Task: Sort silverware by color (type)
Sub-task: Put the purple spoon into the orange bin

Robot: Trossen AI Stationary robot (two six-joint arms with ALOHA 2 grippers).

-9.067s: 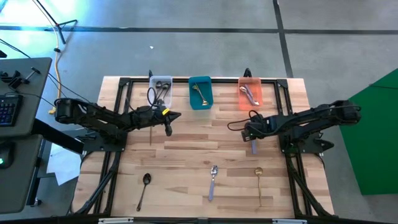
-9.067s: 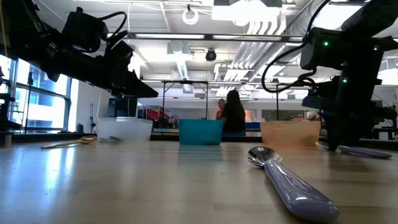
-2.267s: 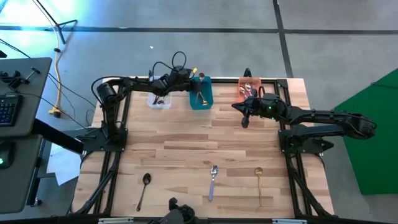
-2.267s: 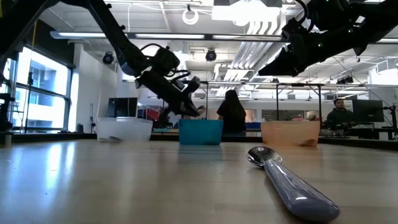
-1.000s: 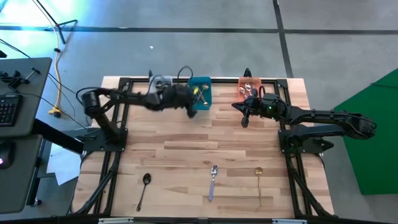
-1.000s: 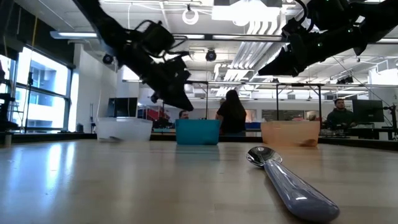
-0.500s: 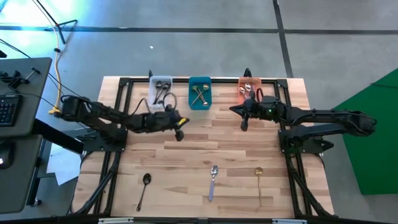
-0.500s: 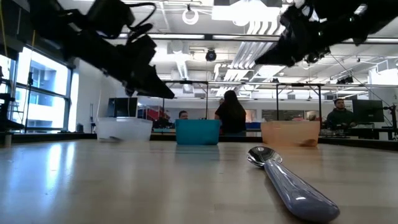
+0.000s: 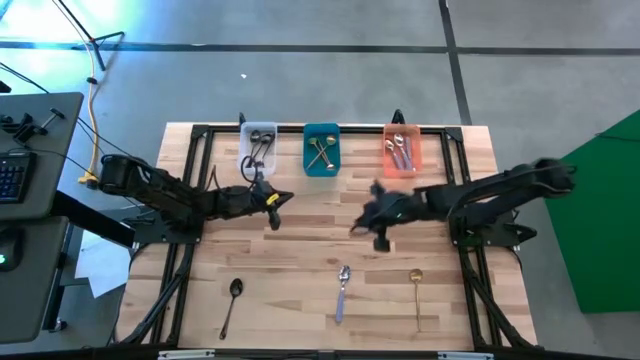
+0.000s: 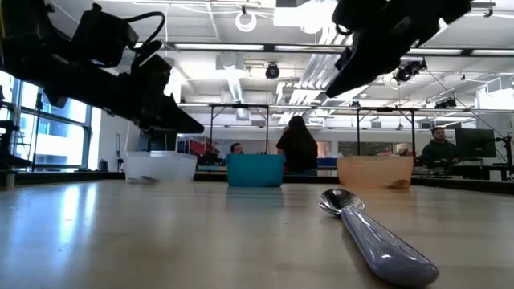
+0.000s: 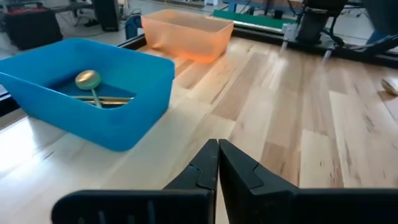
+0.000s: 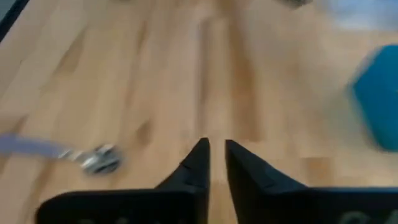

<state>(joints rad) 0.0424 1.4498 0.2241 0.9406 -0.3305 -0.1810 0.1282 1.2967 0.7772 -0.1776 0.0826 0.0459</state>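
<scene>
Three spoons not yet sorted, all on the near part of the worktop (image 9: 300, 240): black spoon (image 9: 232, 300) near left, lavender-handled silver spoon (image 9: 341, 290) near centre, gold spoon (image 9: 416, 292) near right. They lie well apart from one another, handles pointing toward the near edge, which should make each easy to pick singly.

Far edge: three bins in a row. Clear bin (image 9: 258, 146) at left holds dark spoons; teal bin (image 9: 321, 149) in the middle holds gold spoons, crossed; orange bin (image 9: 401, 150) at right holds silver spoons with pale handles. One finish per bin, so the sorting scheme is plain.

Right pincer (image 9: 380, 240) hangs above the worktop, right of centre, just far of the lavender-handled spoon. Its wrist view shows that spoon's bowl ahead of it. Fingers a small gap apart, nothing between them. Judgement: lining up on the silver spoon, bound for the orange bin. Right arm reaches in from the right edge, forearm roughly level, wrist dipped.

Left pincer (image 9: 274, 214) is over the worktop just near of the clear and teal bins, fingers pressed together, empty. Left arm stretches low from the left edge. Black spoon looks its likely next pick.

People visible in the room beyond, well away from the worktop.
</scene>
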